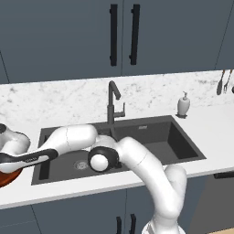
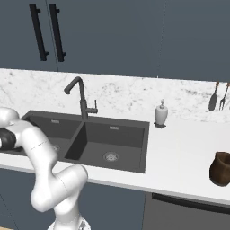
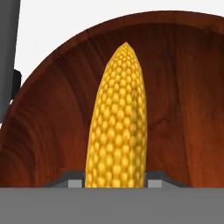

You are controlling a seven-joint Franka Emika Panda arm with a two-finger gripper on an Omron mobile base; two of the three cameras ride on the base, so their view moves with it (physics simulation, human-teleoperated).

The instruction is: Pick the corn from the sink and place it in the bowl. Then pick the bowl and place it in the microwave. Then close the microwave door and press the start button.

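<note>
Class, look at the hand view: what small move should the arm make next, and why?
Probably open the hand and release the corn. The cob sits between the fingertips, directly over the inside of the bowl, so letting go should drop it in. Whether it already touches the wood cannot be told.

A yellow-orange corn (image 3: 117,122) cob is seen close up in the hand view, kernels bumpy and neat, its pointed tip aimed up the frame, with the glossy reddish-brown inside of the wooden bowl (image 3: 183,96) right behind it. Whether it's touching the wood can't be told. From the left base view just a sliver of that bowl (image 1: 8,177) is caught at the left edge, on the white counter, left of the dark grey double-basin sink (image 1: 183,141).
</note>
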